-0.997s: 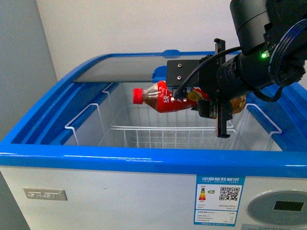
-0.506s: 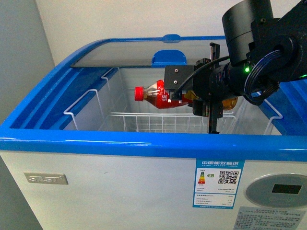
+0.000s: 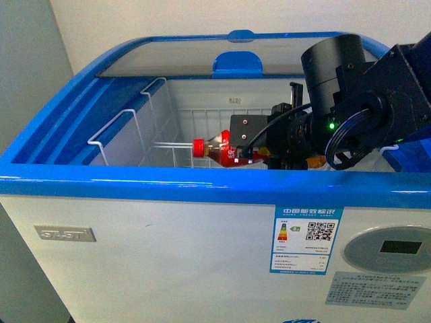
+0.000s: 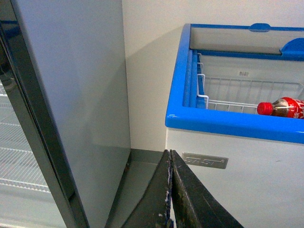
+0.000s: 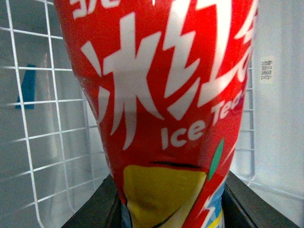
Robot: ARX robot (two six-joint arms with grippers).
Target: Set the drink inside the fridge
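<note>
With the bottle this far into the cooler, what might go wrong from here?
The right pincer holds the ice tea bottle lying sideways above the wire basket; released here, it may drop and roll. The bulky wrist sits close to the blue front rim and may clip it.

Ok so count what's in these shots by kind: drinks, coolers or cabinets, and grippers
Drink bottles: 1, the ice tea bottle
Chest fridge: 1
Grey cabinet: 1
Grippers: 2, left gripper, right gripper
Total: 5
</note>
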